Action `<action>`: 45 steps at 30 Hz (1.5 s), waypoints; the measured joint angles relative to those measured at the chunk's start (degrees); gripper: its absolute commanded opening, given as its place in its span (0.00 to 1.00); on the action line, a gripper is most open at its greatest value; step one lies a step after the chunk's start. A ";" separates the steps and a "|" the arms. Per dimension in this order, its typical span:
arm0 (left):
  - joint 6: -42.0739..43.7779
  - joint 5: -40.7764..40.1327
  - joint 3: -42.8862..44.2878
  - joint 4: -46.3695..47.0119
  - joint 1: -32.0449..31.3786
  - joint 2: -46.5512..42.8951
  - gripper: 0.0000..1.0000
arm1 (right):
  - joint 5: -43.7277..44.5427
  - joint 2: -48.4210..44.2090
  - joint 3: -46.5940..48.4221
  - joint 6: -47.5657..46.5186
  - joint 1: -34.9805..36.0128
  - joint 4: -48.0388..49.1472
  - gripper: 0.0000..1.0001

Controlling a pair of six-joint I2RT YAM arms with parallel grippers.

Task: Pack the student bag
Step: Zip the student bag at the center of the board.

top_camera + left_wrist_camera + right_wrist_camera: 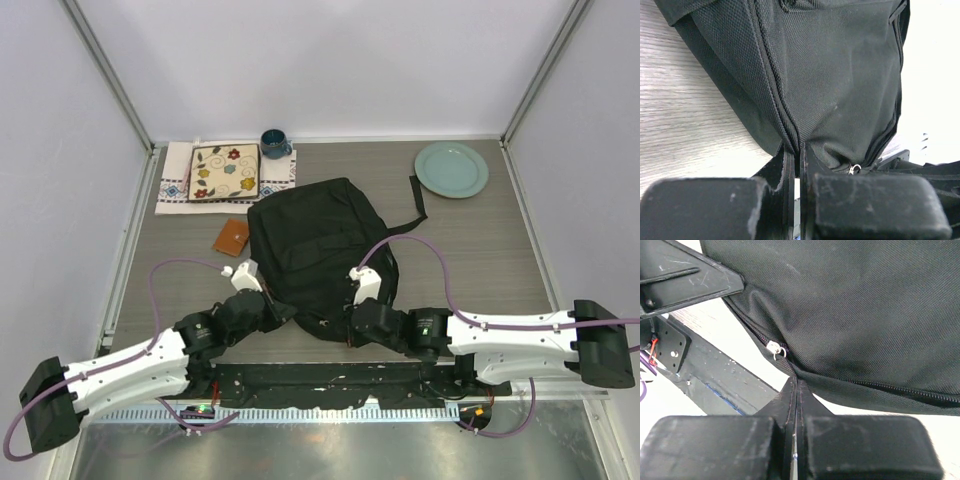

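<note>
**Both pincers on the bag's near edge, nothing packed yet**

Top view: the student bag (318, 245) lies flat mid-counter (480, 270), directly ahead of both pincers. The left pincer (283, 312) and right pincer (343, 322) meet its near rim, close beside each other. Beyond the left pincer and off to its left lies a small brown booklet (232, 237). Farther on are a flowered board (225, 172) and a mug (275, 143), and far beyond the right pincer is a green plate (452, 168). All of these sit outside the bag, so packing looks barely begun. Only this view shows these loose things.

Left wrist view: the left pincer (799, 167) is clamped on the bag (840, 75), with fabric by a zip seam drawn between its nearly touching fingers. A zipper pull (855, 169) hangs just right of it.

Right wrist view: the right pincer (796, 390) is likewise pinched shut on the bag's lower edge (865, 305). The zipper pull (775, 348) sits just up-left of its tips, and the zip running right looks closed. The overhead view shows neither grip this clearly. I judge opening the bag comes next.
</note>
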 measured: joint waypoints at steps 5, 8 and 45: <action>2.80 5.07 0.02 -2.40 4.61 -1.18 0.01 | -1.16 0.57 0.00 -0.09 0.00 1.57 0.01; 4.04 6.49 0.20 -2.89 5.53 -0.44 0.00 | -1.86 0.76 0.00 -0.48 0.00 2.21 0.01; 15.30 6.75 -3.52 -2.23 7.10 -12.55 0.00 | -7.91 1.79 3.61 -8.33 -9.31 -0.63 0.01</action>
